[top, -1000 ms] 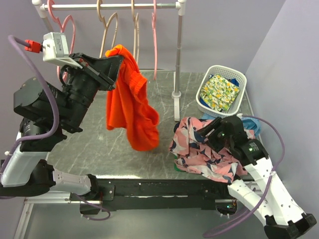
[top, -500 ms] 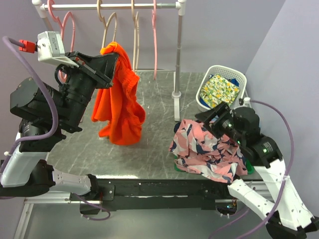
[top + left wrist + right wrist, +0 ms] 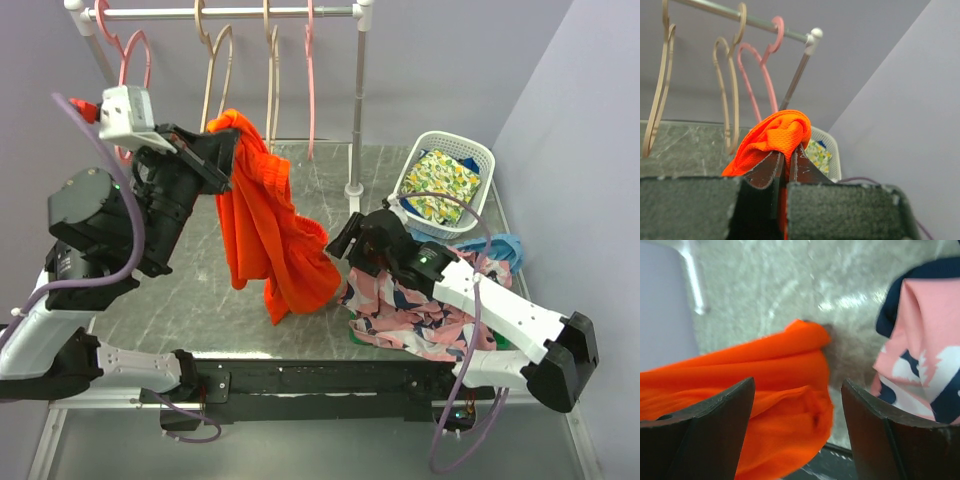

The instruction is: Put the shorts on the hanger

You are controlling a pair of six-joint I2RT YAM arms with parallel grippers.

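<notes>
Currently: shorts (image 3: 268, 235) suspended above the desk (image 3: 180, 290).
Left gripper (image 3: 230, 150) is clamped shut on their bunched top edge; the plain orange-red fabric hangs in crumpled folds. Right gripper (image 3: 796, 390) stands wide open, empty, beside the lowest fold.

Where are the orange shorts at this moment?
In the top view the shorts hang left of centre from the shut left claw, in front of the clothes rack; their lower end is beside the open right claw and the patterned garment.
</notes>
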